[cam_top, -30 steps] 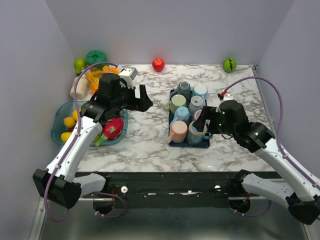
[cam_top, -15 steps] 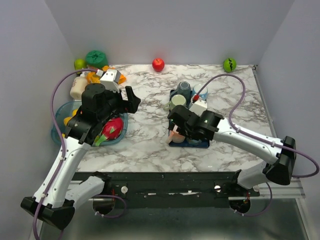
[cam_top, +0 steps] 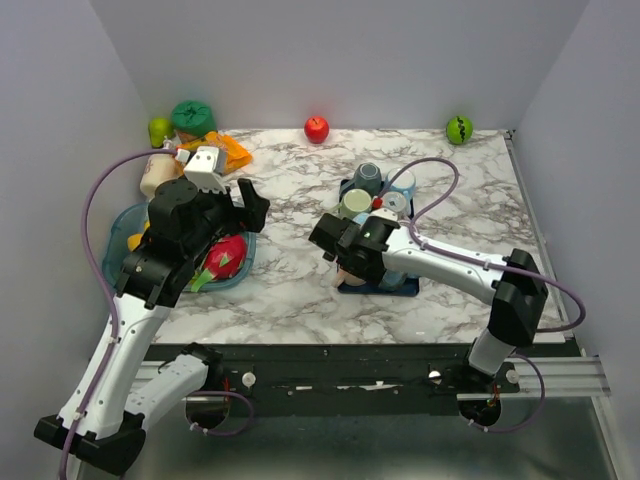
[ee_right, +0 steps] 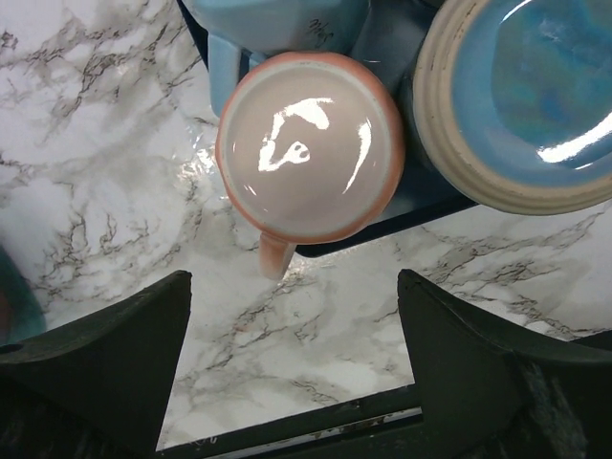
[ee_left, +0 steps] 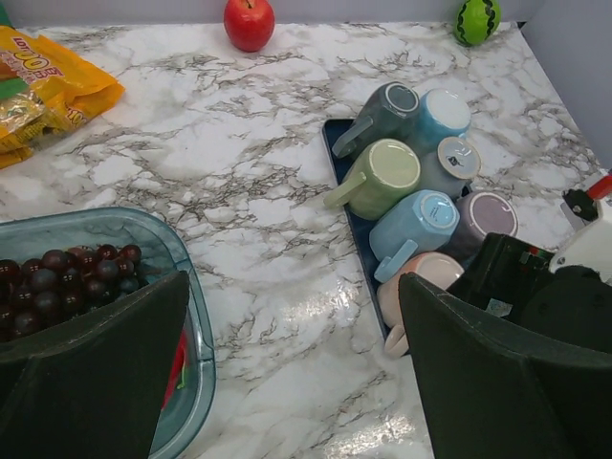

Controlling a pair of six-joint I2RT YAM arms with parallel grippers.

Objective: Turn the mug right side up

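Since half a second ago the right arm has swung further left across the tray (cam_top: 404, 289), and the right hand (cam_top: 334, 246) now hangs over the tray's near-left corner. A second ago it was at the tray's right side. The left arm has drawn back a little toward the bowl (cam_top: 113, 252).

In the right wrist view the pink mug (ee_right: 308, 158) stands upside down, its glossy base facing the camera, in that near-left corner of the tray (ee_right: 384, 53). Its handle sticks out over the tray's edge above the marble counter (ee_right: 115, 143) and points toward the gap of the right hand (ee_right: 294, 283). The two fingers (ee_right: 105, 363) are spread wide, one on each side of the handle's line. Neither touches the mug, which lies just ahead of the fingertips rather than between them. A blue-glazed mug (ee_right: 521, 96) stands just beside the pink one, and a light blue mug (ee_right: 277, 14) is behind it.

From the left wrist the pink mug (ee_left: 418, 275) shows at the tray's near end, partly covered by the right arm. The left hand (ee_left: 292, 287) is also spread wide and holds nothing. It hovers over bare counter between the bowl, which holds dark grapes (ee_left: 57, 273), and the tray, well apart from the mug.
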